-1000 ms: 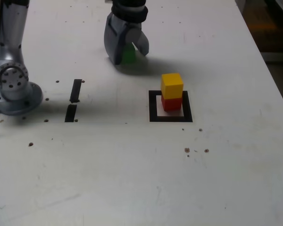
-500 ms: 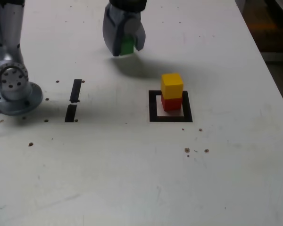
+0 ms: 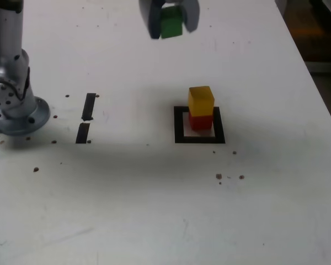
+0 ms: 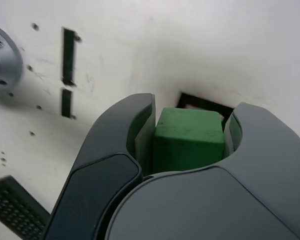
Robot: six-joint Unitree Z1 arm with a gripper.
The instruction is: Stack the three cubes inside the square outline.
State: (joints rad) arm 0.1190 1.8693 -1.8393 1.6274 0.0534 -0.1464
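Note:
The yellow cube [image 3: 201, 100] sits on the red cube [image 3: 199, 121] inside the black square outline [image 3: 180, 126], toward the exterior view's right. My gripper [image 3: 171, 22] is high above the table at the top of the exterior view, up and left of the stack, shut on the green cube [image 3: 171, 26]. In the wrist view the green cube [image 4: 189, 139] is clamped between the two dark fingers [image 4: 121, 150], and a corner of the square outline [image 4: 205, 104] shows beyond it; the stack is hidden there.
The arm's grey base [image 3: 11, 105] stands at the exterior view's left. Two short black tape strips [image 3: 86, 117] lie between the base and the outline. Small dark specks [image 3: 227, 176] dot the white table. The table's right edge [image 3: 314, 83] runs beside a dark floor.
The gripper closed on the green cube at the table and lifted it up and to the exterior view's right. The yellow-on-red stack has not moved.

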